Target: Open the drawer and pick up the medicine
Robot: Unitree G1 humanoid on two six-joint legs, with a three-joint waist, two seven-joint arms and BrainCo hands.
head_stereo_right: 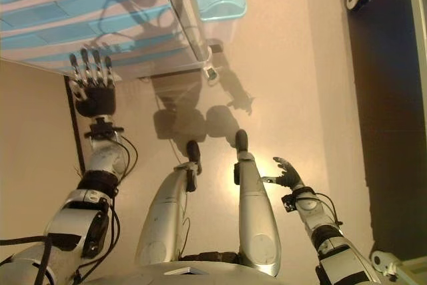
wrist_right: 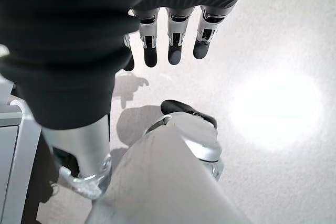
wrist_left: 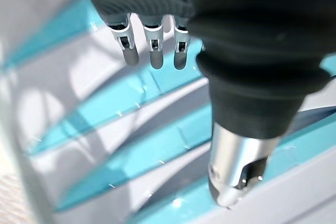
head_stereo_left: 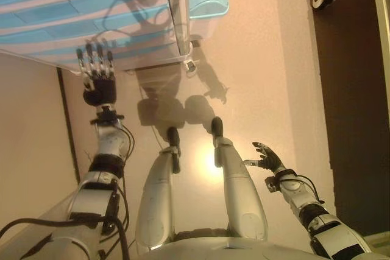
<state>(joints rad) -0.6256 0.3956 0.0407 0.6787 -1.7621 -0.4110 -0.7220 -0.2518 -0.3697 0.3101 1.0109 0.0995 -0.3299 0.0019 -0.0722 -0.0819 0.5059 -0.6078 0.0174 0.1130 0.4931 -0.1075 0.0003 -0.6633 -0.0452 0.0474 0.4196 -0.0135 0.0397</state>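
The step in hand is the reach for the drawer: nothing is open yet. The left robot hand is raised in front of the drawer unit, a white cabinet with blue drawer fronts, its fingers straight and apart, holding nothing. Whether the fingertips touch a front or hover just short of it is hard to judge from these angles. The right robot hand hangs low over the floor, well apart from the unit, fingers loosely spread and empty. The medicine is not visible; presumably it lies inside a closed drawer. Next, the left hand would need to hook a drawer's front edge and pull toward the robot.
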